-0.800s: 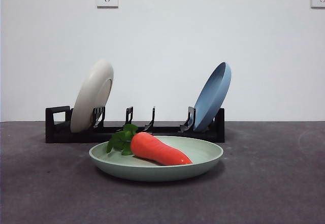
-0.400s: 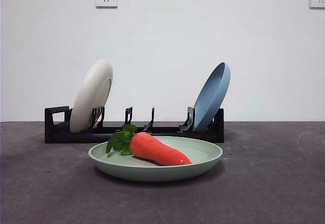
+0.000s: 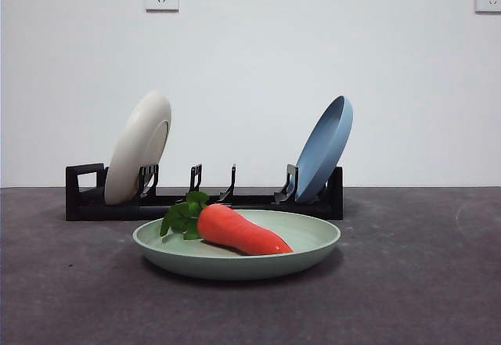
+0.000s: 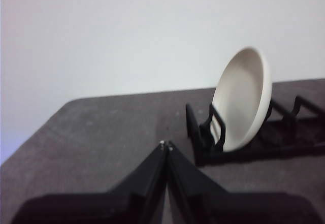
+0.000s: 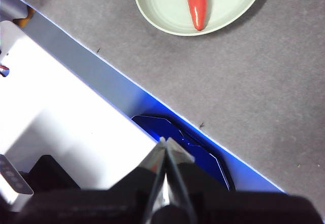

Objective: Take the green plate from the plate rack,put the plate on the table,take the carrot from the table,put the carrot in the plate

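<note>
The carrot [image 3: 237, 230] is seen lying in the green plate [image 3: 313, 248] on the table [image 3: 423, 282], before the rack [image 3: 86, 196]. Both the left gripper [image 4: 166, 144] and right gripper [image 5: 163, 141] are closed, empty, well clear. Nothing seems left but to be kept parked, away from the plate.

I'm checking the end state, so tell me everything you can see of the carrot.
The carrot is a glossy orange-red toy, tapered, with a bunch of green leaves at its thick end. It lies on its side in the green plate, leaves hanging over the rim on the side of the cream plate. Only the plate touches it; no gripper is near.
</note>
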Controlling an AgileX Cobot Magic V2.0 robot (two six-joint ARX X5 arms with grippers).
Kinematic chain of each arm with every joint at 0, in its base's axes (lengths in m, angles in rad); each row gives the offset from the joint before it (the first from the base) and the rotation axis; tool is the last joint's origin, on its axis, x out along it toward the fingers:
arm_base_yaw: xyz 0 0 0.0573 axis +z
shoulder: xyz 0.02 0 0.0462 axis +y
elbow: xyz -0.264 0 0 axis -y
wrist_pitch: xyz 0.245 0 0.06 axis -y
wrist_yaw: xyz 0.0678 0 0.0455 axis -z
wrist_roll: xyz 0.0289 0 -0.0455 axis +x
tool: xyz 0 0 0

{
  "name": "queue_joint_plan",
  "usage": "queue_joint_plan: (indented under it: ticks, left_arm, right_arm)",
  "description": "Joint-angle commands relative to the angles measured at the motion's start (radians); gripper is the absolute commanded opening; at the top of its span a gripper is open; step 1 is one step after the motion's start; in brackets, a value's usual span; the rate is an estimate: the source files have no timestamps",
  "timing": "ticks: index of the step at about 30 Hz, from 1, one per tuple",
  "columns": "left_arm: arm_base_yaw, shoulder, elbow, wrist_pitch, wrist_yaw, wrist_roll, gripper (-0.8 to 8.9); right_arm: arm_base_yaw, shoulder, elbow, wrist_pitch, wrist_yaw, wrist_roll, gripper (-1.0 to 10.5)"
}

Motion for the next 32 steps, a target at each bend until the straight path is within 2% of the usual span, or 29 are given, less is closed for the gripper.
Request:
queue_joint_plan:
  ticks: [1,4,11,32]
  left_arm:
    - [0.014,-0.016,-0.047,0.003,0.002,-0.012,-0.03]
    - [0.023,-0.016,-0.073,-0.006,0.003,-0.017,-0.03]
    - [0.032,-0.016,-0.11,-0.061,0.003,-0.087,-0.03]
    - [0.032,-0.016,-0.11,-0.089,0.001,-0.09,-0.03]
  right_arm:
    - [0.002,-0.001,-0.004,0.002,0.003,0.006,0.0]
    - [0.002,-0.001,-0.004,0.002,0.003,0.006,0.0]
    - [0.002,-0.001,-0.004,0.002,0.003,0.005,0.0]
    - [0.002,-0.001,-0.004,0.002,0.003,0.005,0.0]
